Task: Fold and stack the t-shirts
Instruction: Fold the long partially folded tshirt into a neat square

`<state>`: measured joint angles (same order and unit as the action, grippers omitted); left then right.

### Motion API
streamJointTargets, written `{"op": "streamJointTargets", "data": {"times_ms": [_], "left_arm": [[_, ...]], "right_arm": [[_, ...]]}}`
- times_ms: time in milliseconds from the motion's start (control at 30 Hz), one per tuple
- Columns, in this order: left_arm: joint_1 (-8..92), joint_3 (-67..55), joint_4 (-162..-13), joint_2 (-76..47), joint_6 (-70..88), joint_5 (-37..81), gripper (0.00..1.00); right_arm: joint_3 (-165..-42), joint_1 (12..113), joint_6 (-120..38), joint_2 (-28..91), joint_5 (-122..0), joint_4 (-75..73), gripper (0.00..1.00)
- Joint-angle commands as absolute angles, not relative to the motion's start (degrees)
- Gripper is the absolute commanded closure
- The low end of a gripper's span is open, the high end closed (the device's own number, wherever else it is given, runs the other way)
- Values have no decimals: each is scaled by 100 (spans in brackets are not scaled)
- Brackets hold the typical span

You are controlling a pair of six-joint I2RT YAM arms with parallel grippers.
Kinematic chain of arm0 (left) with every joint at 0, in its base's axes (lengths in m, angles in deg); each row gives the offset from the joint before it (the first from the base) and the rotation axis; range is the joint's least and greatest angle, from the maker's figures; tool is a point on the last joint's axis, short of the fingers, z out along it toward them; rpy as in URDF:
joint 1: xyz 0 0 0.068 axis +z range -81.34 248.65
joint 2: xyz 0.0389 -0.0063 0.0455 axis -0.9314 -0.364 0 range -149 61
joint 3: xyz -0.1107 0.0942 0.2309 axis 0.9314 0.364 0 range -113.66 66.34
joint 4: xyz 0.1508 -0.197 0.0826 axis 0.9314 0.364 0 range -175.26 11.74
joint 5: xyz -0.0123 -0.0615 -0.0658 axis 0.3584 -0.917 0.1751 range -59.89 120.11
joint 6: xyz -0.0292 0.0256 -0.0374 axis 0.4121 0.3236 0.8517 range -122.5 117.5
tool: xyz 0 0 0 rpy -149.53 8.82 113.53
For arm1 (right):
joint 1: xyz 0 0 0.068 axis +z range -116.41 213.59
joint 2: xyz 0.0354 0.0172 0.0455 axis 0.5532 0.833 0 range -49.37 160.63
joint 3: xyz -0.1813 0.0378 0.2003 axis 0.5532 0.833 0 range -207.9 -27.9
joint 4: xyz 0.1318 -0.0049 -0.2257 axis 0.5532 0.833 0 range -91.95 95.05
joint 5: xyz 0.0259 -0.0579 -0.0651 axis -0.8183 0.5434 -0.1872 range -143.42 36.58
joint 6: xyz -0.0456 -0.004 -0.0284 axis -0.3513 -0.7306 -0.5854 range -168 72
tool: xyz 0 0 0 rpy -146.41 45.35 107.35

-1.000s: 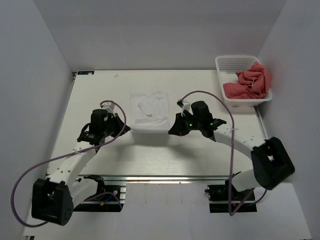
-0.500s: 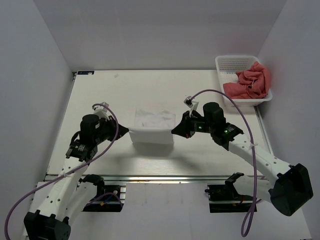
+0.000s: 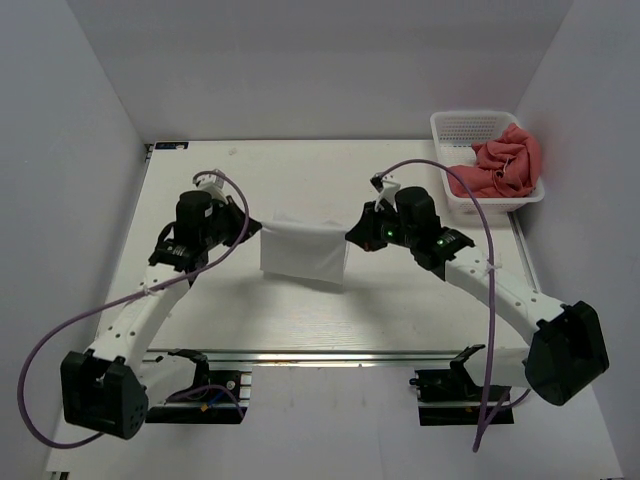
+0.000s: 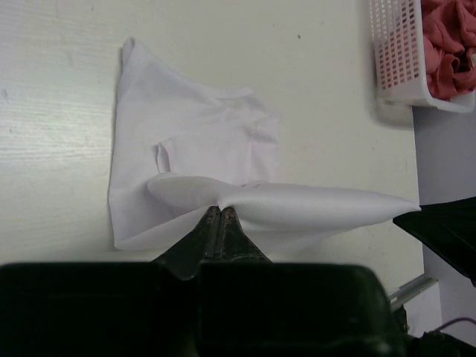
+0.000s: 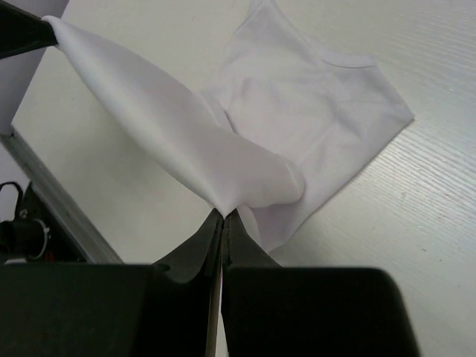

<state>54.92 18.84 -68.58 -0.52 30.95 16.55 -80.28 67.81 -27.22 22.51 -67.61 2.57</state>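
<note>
Pale table (image 3: 400,300); white t-shirt (image 3: 303,255) edge stretched between left gripper (image 3: 252,228), right gripper (image 3: 350,236)

Stretched t-shirt (image 3: 302,252) bars the middle; basket (image 3: 466,126) blocks the far-right corner.

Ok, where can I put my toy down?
The table is bare between the white t-shirt and the back wall, and between it and the near edge. Crowded: the middle, where left gripper and right gripper pinch it, and the basket corner.

White left arm (image 3: 135,320), white right arm (image 3: 500,290), black joint housings (image 3: 100,392), looping purple cables (image 3: 27,385), green lights (image 3: 386,233) on right wrist.
</note>
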Motion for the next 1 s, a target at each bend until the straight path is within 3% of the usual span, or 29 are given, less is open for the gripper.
{"op": "streamJointTargets", "data": {"times_ms": [0,467,967], "left_arm": [[5512,1380,-7234,-498,2958,2141,100],[5512,53,-7665,-2732,2624,2158,100],[5565,-1240,-7270,-4639,2519,2396,100]], "right_arm": [[-8379,6672,-2656,2490,-6125,333,100],[-9091,6216,-2471,3720,-5526,351,100],[-10120,5741,-2374,5697,-6326,359,100]]}}
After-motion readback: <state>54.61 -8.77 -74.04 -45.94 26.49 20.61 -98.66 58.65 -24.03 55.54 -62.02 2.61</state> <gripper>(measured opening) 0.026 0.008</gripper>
